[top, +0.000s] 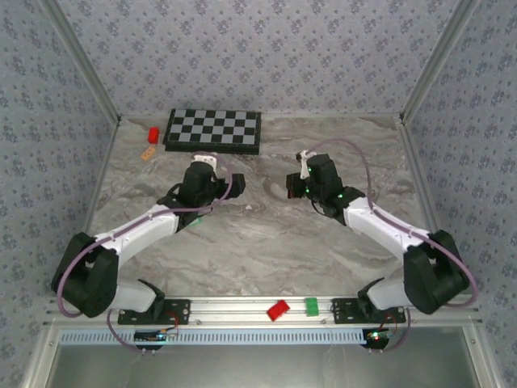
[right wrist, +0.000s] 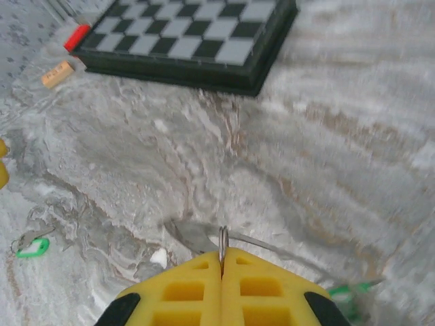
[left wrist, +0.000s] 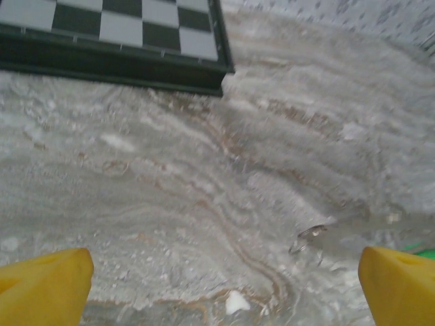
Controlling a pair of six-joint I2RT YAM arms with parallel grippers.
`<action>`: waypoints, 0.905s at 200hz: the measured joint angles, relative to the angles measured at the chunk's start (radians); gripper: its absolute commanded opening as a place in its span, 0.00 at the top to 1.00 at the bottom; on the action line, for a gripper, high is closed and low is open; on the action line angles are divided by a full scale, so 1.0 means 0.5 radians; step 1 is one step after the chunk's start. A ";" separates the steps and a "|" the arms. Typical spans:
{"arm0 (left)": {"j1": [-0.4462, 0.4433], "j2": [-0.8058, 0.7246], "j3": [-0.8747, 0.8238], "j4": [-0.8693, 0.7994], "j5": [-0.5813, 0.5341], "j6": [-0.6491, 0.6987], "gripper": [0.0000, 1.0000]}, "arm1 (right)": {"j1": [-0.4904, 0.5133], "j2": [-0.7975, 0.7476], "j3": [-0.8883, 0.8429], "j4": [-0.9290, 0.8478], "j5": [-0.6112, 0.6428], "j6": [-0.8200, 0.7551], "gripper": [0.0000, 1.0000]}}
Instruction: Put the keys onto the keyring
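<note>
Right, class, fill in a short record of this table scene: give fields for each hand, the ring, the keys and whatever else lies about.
left hand: open wide, holding nothing
right hand: shut on the keyring, which is pinched edge-on between its fingers
green key: lying on the table, apart from the keyring
second green piece: beside the right hand, partly hidden, perhaps the other key
chessboard: at the far side of the table
red block: just left of the chessboard
</note>
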 measured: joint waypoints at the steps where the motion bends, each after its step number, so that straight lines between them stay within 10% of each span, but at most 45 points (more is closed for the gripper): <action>1: 0.000 -0.001 0.005 -0.002 0.001 0.001 0.01 | 0.001 -0.010 -0.001 0.003 0.002 -0.014 1.00; 82: 0.000 -0.095 0.234 0.006 0.257 0.207 0.06 | -0.031 -0.292 -0.114 0.311 -0.092 -0.475 1.00; 181: 0.000 -0.108 0.340 0.111 0.709 0.320 0.16 | -0.283 -0.282 -0.175 0.698 -1.010 -0.399 1.00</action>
